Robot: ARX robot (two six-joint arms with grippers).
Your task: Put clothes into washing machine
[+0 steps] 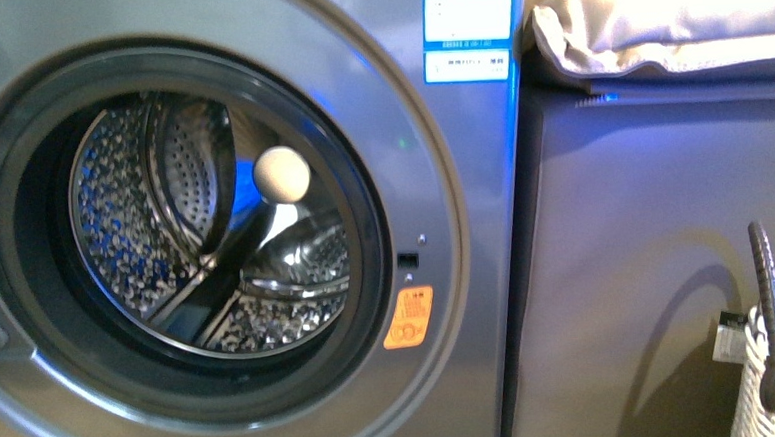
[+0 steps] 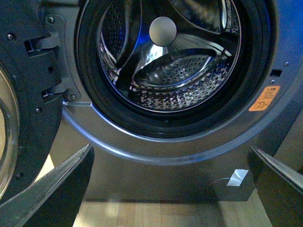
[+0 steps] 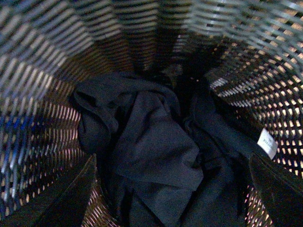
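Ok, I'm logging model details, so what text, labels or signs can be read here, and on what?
Blue-white labels on the washing machine front: print blurred, unreadable.
Orange warning sticker, also on it: a round sign, print too small.
White tag by the clothes in the wicker basket: blurred.
No text can be quoted.

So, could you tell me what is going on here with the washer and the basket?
The robot looks to be at the start of loading laundry. The washer stands with its door open, and its drum holds no clothes. The dark clothes lie heaped at the bottom of the woven basket. The right tool hangs open above them, gripping nothing. The left tool is open too, facing the drum mouth.
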